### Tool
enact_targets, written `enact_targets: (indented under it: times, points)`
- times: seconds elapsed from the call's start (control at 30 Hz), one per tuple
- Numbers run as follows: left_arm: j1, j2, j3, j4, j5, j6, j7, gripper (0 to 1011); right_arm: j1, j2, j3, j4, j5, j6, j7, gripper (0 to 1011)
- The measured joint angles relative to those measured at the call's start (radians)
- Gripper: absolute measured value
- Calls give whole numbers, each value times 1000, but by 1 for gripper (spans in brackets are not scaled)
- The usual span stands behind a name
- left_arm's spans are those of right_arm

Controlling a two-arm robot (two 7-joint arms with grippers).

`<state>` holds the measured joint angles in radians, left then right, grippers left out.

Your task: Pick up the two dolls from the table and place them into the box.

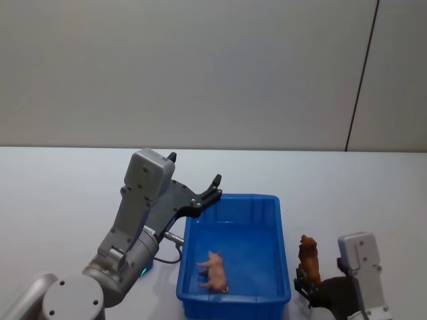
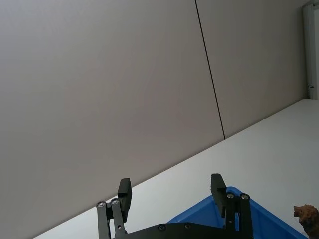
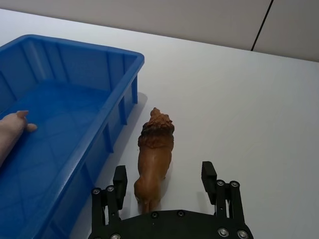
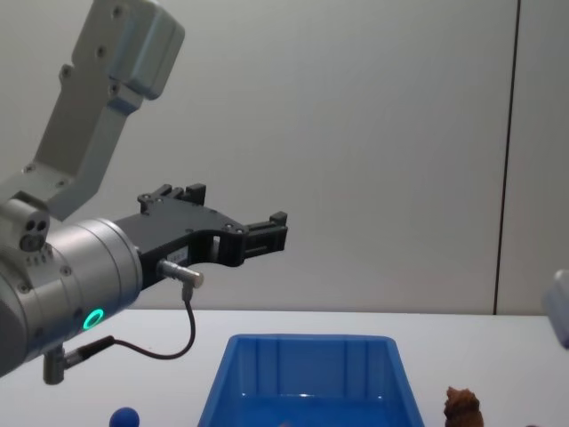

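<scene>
**Left gripper raised and open, right gripper open around the brown doll**

My left gripper (image 2: 171, 181) hung with its jaws apart over the far left corner of the box (image 1: 230, 197). The blue ball (image 4: 125, 416) lay on the table (image 1: 67, 193), low beneath that arm. Below and right of that gripper, a pink pig (image 1: 213, 270) lay in the box. My right gripper (image 3: 164, 172) sat low just right of the box, fingers spread. The brown doll (image 3: 155, 149) stood between them, touching neither.
</scene>
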<state>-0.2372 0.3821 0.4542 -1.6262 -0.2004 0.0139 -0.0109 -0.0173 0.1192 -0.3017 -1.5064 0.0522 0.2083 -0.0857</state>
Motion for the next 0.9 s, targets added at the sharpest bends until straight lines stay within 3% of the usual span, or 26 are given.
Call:
enact_targets:
  times: [0.33, 0.67, 0.9]
  points:
    - [0, 0, 0, 0, 0, 0, 0, 1001, 18, -20, -7, 42, -5, -7, 2, 703]
    - [0, 0, 0, 0, 0, 0, 0, 1001, 24, -36, -10, 40, -9, 1, -17, 358]
    - [0, 0, 0, 0, 0, 0, 0, 1001, 21, -40, -11, -2, -15, 8, -34, 306]
